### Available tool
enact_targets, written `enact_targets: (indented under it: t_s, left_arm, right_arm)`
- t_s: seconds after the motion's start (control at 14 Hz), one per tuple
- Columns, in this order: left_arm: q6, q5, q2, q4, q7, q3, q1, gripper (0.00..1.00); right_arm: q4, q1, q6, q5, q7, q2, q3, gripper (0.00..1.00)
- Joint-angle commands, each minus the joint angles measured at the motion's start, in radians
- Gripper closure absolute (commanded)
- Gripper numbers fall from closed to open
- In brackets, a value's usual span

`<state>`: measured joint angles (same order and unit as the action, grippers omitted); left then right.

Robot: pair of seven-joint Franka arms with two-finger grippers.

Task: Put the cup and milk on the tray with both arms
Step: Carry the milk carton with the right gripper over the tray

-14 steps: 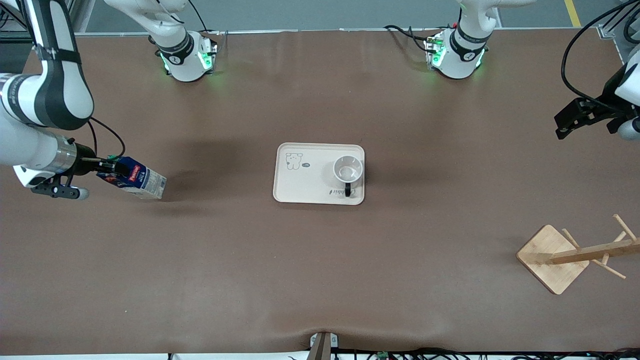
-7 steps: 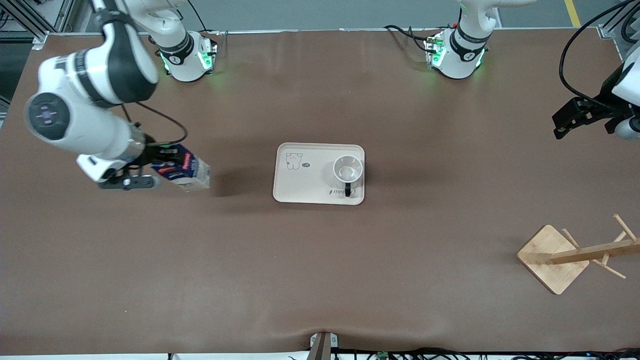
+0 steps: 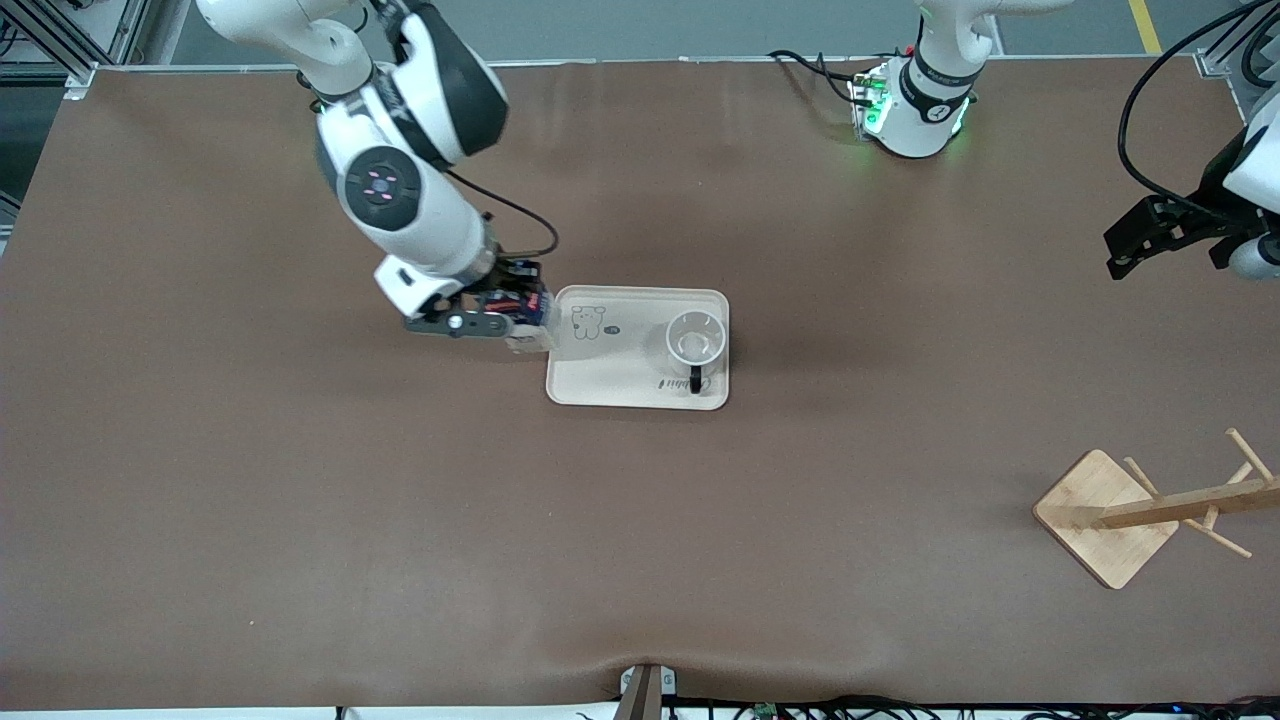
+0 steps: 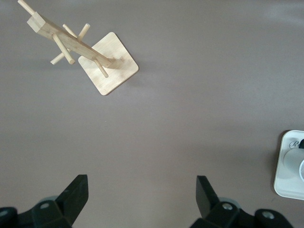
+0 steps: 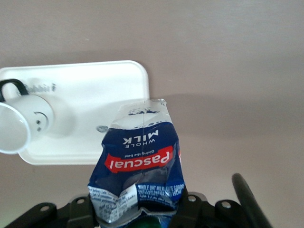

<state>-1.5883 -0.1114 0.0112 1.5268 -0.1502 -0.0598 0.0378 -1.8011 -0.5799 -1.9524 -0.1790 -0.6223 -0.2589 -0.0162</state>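
My right gripper (image 3: 515,305) is shut on the milk (image 3: 532,318), a dark blue carton with a red label and pale lower part, held over the edge of the tray (image 3: 610,375) at the right arm's end. In the right wrist view the carton (image 5: 140,164) hangs between the fingers (image 5: 190,209), with the tray (image 5: 102,99) and cup (image 5: 26,121) below. The cup (image 3: 696,340), white with a black handle, stands upright on the tray at the left arm's end. My left gripper (image 3: 1140,240) is open and empty, high over the table's left arm end (image 4: 141,197).
A wooden rack (image 3: 1150,510) with pegs on a square base lies toward the left arm's end, nearer the front camera; it also shows in the left wrist view (image 4: 90,59). The tray corner shows there too (image 4: 289,166).
My right arm has carried the milk from the right arm's end of the table toward the tray, reaching its edge. The left gripper has barely moved. The cup is unmoved.
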Motion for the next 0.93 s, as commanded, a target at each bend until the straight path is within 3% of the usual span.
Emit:
enact_targets:
  t_s: [0.0, 0.43, 0.57, 0.64, 0.86]
  left_arm:
    - [-0.018, 0.015, 0.015, 0.016, 0.012, 0.005, -0.001, 0.00]
    - [-0.024, 0.015, 0.013, 0.015, 0.012, 0.005, -0.002, 0.00]
    - [-0.024, 0.015, 0.013, 0.015, 0.008, 0.005, -0.002, 0.00]
    - [-0.024, 0.015, 0.012, 0.015, 0.008, 0.005, -0.002, 0.00]
    - [-0.030, 0.015, 0.012, 0.015, 0.003, 0.005, -0.001, 0.00]
  right_arm:
    - [0.029, -0.067, -0.075, -0.019, -0.072, -0.068, 0.015, 0.70]
    - [0.023, -0.109, -0.132, -0.019, -0.108, -0.106, 0.015, 0.62]
    - [0.025, -0.117, -0.146, -0.013, -0.109, -0.118, 0.015, 0.26]
    - [0.028, -0.117, -0.157, -0.007, -0.108, -0.123, 0.016, 0.13]
    - [0.029, -0.115, -0.163, -0.007, -0.109, -0.123, 0.016, 0.09]
